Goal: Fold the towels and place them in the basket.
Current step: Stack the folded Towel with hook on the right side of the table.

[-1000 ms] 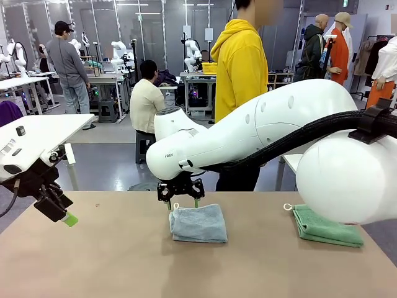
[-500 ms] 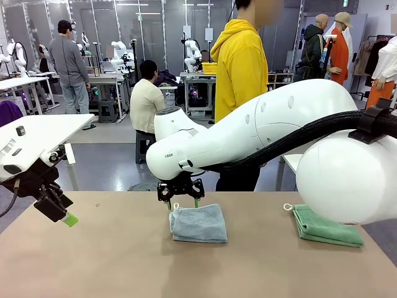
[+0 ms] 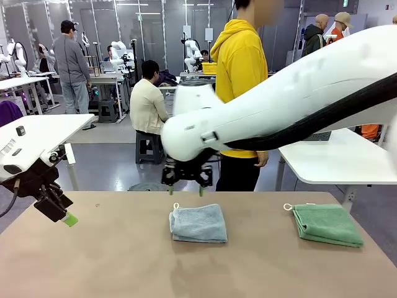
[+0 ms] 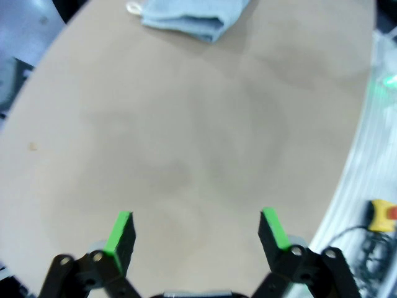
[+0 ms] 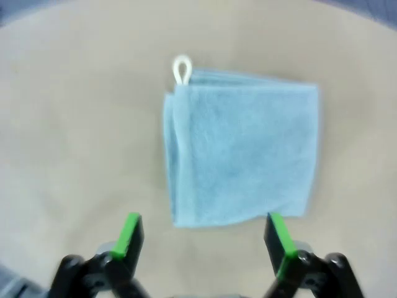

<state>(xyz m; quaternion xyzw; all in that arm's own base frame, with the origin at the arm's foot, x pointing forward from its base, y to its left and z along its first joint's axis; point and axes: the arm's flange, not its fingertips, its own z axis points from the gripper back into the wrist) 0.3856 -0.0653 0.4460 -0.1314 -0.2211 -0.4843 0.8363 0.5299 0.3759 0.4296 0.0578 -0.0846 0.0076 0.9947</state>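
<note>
Fingers of right gripper [image 3: 185, 189] spread wide, empty, hovering above far edge of folded blue towel [image 3: 198, 223]. Left gripper [image 4: 195, 225] spread too, empty, well left of blue towel. Green towel [image 3: 326, 224] folded, well right of it on table [image 3: 124, 261].

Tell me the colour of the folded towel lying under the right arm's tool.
Pale grey-blue towel with a small white loop at one corner; the right wrist view shows it best.

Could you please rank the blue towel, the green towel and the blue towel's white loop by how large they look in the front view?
1. Green towel and blue towel: the green one looks a little larger, so I would rank it above the other.
2. White loop at the blue towel's corner: clearly the smallest.
</note>
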